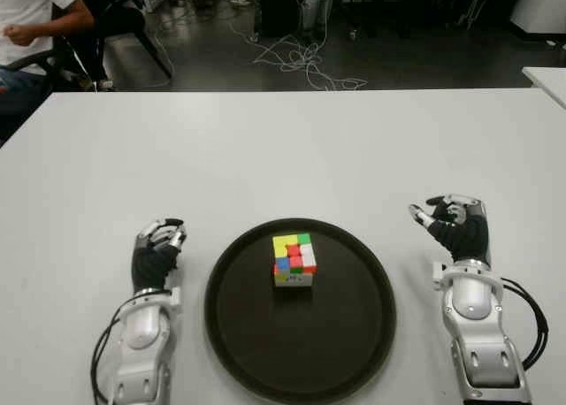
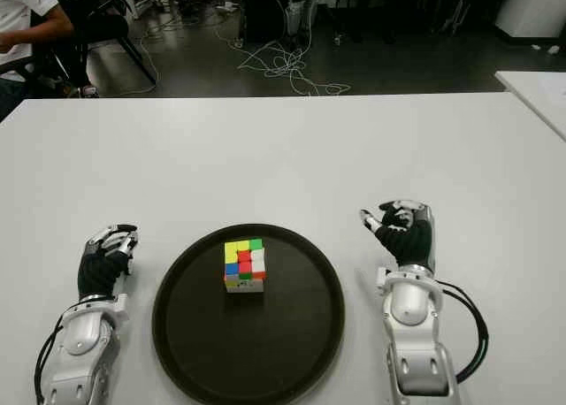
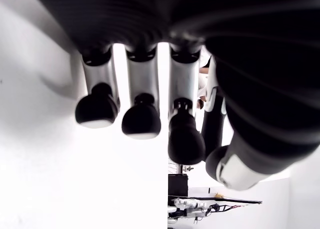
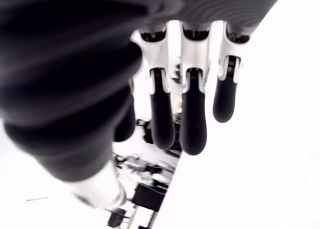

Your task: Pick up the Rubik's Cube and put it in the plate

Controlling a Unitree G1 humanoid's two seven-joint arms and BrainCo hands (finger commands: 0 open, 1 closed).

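Note:
The Rubik's Cube point(image 1: 294, 259) stands on the round dark plate point(image 1: 256, 334), a little behind its middle, with a mostly yellow, red and green top. My right hand point(image 1: 453, 224) shows to the right of the plate, thumb pointing toward it, fingers relaxed and holding nothing; its fingers point(image 4: 192, 119) hang loose in the right wrist view. My left hand point(image 1: 158, 248) is on the plate's left side, and its fingers point(image 3: 142, 116) are loosely bent with nothing in them.
The white table point(image 1: 283, 149) stretches far behind the plate. A seated person point(image 1: 31, 20) is at the far left beyond the table. Cables point(image 1: 301, 60) lie on the dark floor. Another white table corner point(image 1: 548, 78) shows at far right.

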